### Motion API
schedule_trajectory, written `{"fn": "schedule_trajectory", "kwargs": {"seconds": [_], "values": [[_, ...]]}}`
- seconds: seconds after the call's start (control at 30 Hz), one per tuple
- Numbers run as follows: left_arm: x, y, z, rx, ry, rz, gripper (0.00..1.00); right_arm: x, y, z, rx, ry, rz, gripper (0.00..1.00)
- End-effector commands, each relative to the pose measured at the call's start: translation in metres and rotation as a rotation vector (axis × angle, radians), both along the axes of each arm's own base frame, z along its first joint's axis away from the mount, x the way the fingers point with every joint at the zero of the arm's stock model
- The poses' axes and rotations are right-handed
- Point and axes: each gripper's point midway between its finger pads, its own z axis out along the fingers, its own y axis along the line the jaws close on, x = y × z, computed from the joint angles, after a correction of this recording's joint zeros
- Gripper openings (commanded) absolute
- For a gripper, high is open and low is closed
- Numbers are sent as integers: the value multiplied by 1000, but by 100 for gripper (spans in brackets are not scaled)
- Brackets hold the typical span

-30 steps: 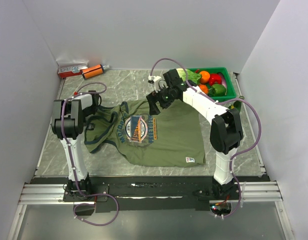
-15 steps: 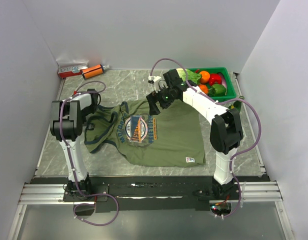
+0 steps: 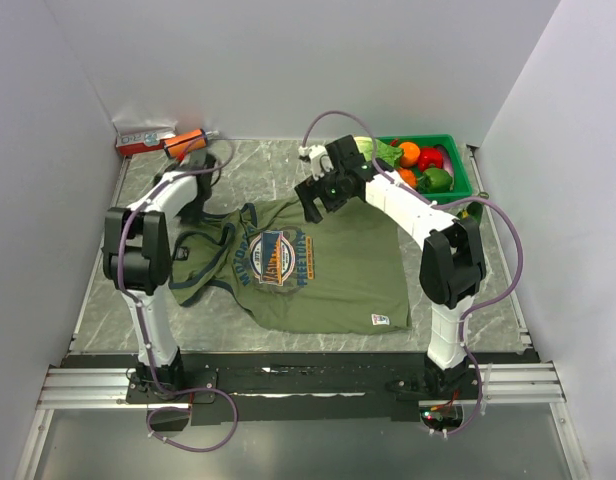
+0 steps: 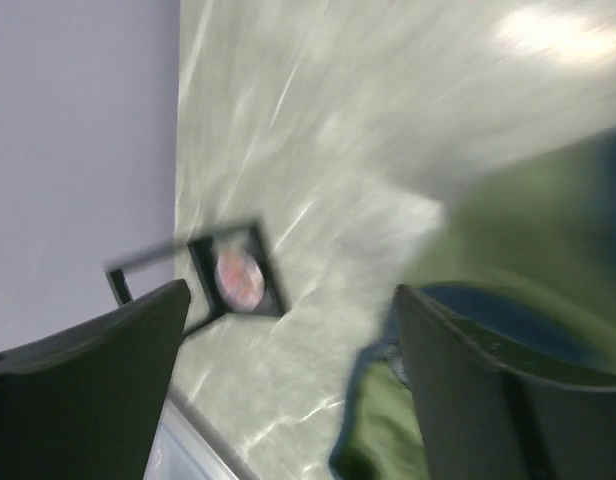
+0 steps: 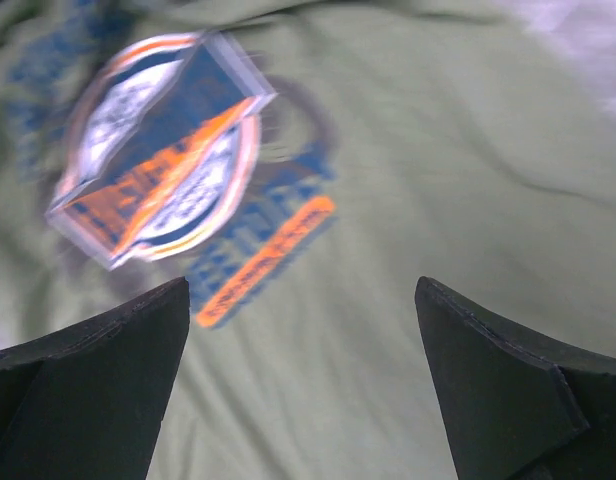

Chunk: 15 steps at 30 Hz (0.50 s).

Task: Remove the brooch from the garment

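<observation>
The garment (image 3: 338,270) is an olive T-shirt spread flat mid-table, chest print (image 3: 273,258) facing up. My right gripper (image 3: 313,197) hovers over its upper edge; in the right wrist view it (image 5: 301,285) is open above bare green cloth (image 5: 438,150), just right of the print (image 5: 158,150). My left gripper (image 3: 195,203) is at the shirt's left side. In the blurred left wrist view it (image 4: 289,290) is open and holds nothing, over marble, with navy-trimmed cloth (image 4: 528,210) under its right finger. I cannot pick out the brooch with certainty.
A small dark square frame with a pinkish round centre (image 4: 238,278) lies on the marble by the left wall, too blurred to identify. A green crate of vegetables (image 3: 458,185) stands back right. An orange tube (image 3: 186,140) and a red-white box (image 3: 143,140) lie back left.
The left arm has moved toward the back and right and its jaws have opened wide. The right gripper has shifted slightly toward the back, still open.
</observation>
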Motion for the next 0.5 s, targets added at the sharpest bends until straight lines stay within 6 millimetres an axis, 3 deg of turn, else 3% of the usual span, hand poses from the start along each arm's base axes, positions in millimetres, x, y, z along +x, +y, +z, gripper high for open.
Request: {"fn": "schedule_trajectory", "kwargs": {"seconds": [0.0, 0.03, 0.1, 0.13, 0.2, 0.23, 0.27, 0.3, 0.33, 0.4, 0.43, 0.47], "values": [[65, -70, 81, -125, -227, -278, 94, 55, -26, 112, 4, -360, -209, 100], [77, -82, 99, -159, -279, -310, 98, 59, -29, 124, 12, -386, -223, 100], [91, -118, 113, -259, -304, -444, 96, 67, -37, 155, 34, -457, -256, 100], [100, -130, 138, -296, -355, -478, 96, 69, -38, 165, 46, -475, -259, 100], [110, -162, 154, -410, -386, -566, 96, 72, -46, 196, 93, -503, -287, 100], [118, -173, 188, -449, -457, -603, 96, 74, -51, 206, 105, -509, -308, 100], [121, -181, 202, -483, -491, -627, 96, 77, -55, 236, 143, -557, -327, 100], [125, -190, 216, -517, -525, -658, 96, 81, -65, 244, 148, -561, -366, 100], [128, -201, 241, -556, -588, -709, 96, 90, -89, 257, 110, -612, -495, 100], [133, -211, 282, -582, -722, -778, 96, 93, -111, 297, 129, -726, -616, 100], [133, -216, 289, -600, -752, -815, 96, 96, -137, 308, 80, -781, -743, 100], [139, -219, 311, -593, -846, -847, 96, 96, -149, 316, 69, -816, -802, 100]]}}
